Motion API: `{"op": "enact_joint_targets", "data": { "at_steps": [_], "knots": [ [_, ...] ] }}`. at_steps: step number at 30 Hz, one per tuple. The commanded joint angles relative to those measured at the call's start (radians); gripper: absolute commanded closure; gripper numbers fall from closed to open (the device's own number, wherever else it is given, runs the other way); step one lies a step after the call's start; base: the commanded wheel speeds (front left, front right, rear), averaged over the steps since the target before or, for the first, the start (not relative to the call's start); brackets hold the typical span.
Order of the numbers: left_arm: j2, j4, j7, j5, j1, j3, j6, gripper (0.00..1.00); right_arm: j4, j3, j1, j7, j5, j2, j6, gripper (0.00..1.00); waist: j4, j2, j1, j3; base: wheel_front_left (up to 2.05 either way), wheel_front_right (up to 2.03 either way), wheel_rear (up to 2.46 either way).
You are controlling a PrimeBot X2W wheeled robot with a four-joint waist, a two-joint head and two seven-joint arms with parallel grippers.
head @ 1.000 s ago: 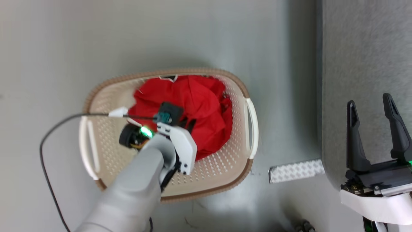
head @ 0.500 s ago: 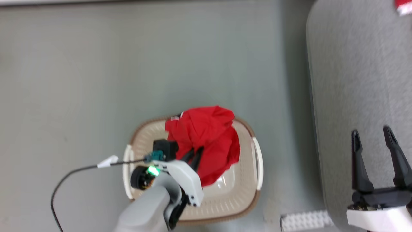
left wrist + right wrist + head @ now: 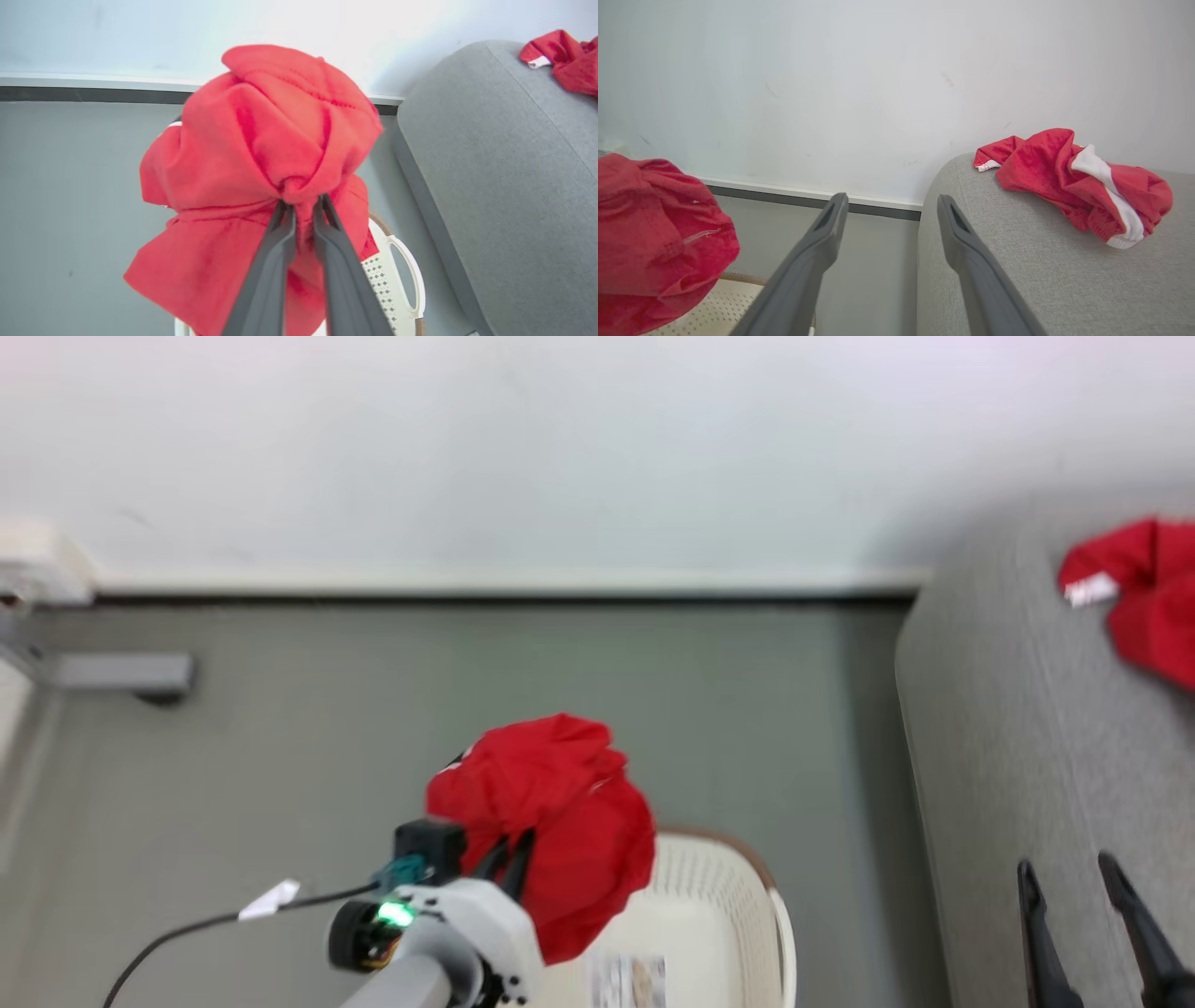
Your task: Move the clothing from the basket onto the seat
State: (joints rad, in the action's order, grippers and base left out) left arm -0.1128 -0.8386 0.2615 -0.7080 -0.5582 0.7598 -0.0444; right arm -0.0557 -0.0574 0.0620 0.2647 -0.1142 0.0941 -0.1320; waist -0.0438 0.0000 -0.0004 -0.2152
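Note:
My left gripper (image 3: 509, 851) (image 3: 302, 207) is shut on a bunched red garment (image 3: 551, 821) (image 3: 275, 154) and holds it in the air above the cream basket (image 3: 738, 905) (image 3: 402, 284). That garment also hangs at the left of the right wrist view (image 3: 654, 233). Inside the basket I see a bare cream floor and a pale label. A second red garment with white trim (image 3: 1134, 588) (image 3: 1073, 182) (image 3: 565, 58) lies on the grey sofa seat (image 3: 1018, 728) (image 3: 1017, 261) (image 3: 490, 177). My right gripper (image 3: 1088, 887) (image 3: 892, 205) stands open and empty at the sofa's near edge.
A white wall with a pale skirting board (image 3: 504, 581) runs along the back. A grey bracket (image 3: 121, 674) sits on the floor at the far left. A black cable with a white tag (image 3: 266, 901) trails from my left wrist. Grey floor lies between basket and wall.
The head camera has tilted up, bringing the wall and the garment on the sofa into sight. My left gripper has lifted the red garment out of the basket.

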Motion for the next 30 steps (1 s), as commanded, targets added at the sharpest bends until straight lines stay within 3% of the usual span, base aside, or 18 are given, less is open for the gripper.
{"op": "enact_joint_targets", "data": {
  "at_steps": [1, 6, 19, 30],
  "knots": [
    [-0.015, 0.018, 0.004, 0.005, 0.029, -0.009, -0.011, 1.00, -0.010, -0.005, 0.025, -0.001, -0.003, 0.010, 0.003, 0.00, 0.057, 0.0000, 0.0004, 0.120, 0.00, 0.00, 0.00],
    [-0.069, 0.130, 0.003, 0.030, 0.104, -0.050, -0.055, 1.00, -0.046, -0.007, 0.074, -0.001, -0.010, 0.021, 0.003, 0.00, 0.089, 0.0000, 0.0004, 0.210, 0.00, 0.00, 0.00],
    [-0.226, 0.445, 0.003, 0.098, 0.279, -0.134, -0.150, 1.00, -0.097, 0.043, 0.111, -0.001, -0.025, 0.034, 0.003, 0.00, 0.101, 0.0000, 0.0004, 0.309, 0.00, 0.00, 0.00],
    [-0.286, 0.638, 0.000, 0.128, 0.376, -0.192, -0.204, 1.00, -0.099, 0.094, 0.112, -0.001, -0.035, 0.045, 0.003, 0.00, 0.091, 0.0000, 0.0004, 0.333, 0.00, 0.00, 0.00]
  ]
}}
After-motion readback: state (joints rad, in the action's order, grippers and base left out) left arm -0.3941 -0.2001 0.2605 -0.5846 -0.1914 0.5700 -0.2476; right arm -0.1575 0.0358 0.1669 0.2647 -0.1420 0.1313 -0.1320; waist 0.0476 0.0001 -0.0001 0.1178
